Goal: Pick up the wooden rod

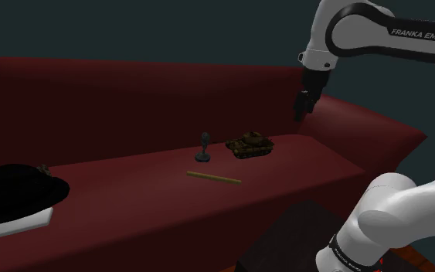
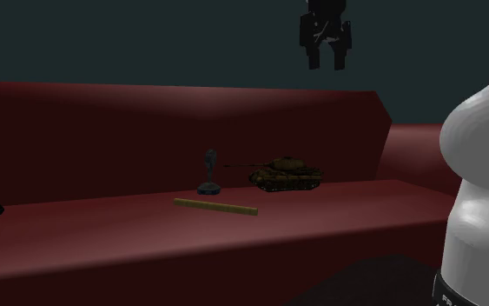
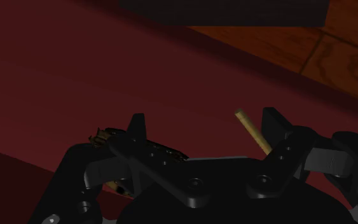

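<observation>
rod (image 1: 214,178) lies flat on sofa (image 1: 130,100) seat, just in front of tank (image 1: 249,144), not touching it. small figurine (image 1: 203,147) near tank. gripper (image 2: 327,63) high above tank, fingers spread, gripping nothing, well apart from rod.

A dark red sofa (image 1: 130,197) carries everything. On its seat a tan rod (image 1: 213,178) lies flat. Behind it, nearer the backrest, stand a small dark figure (image 1: 203,147) on a round base and, near it on the shoulder view's right, a camouflaged toy tank (image 1: 249,144) (its barrel points toward the figure). Well apart, at the seat's left end, a black hat-like thing (image 1: 15,189) rests on a white slab (image 1: 18,224).
</observation>
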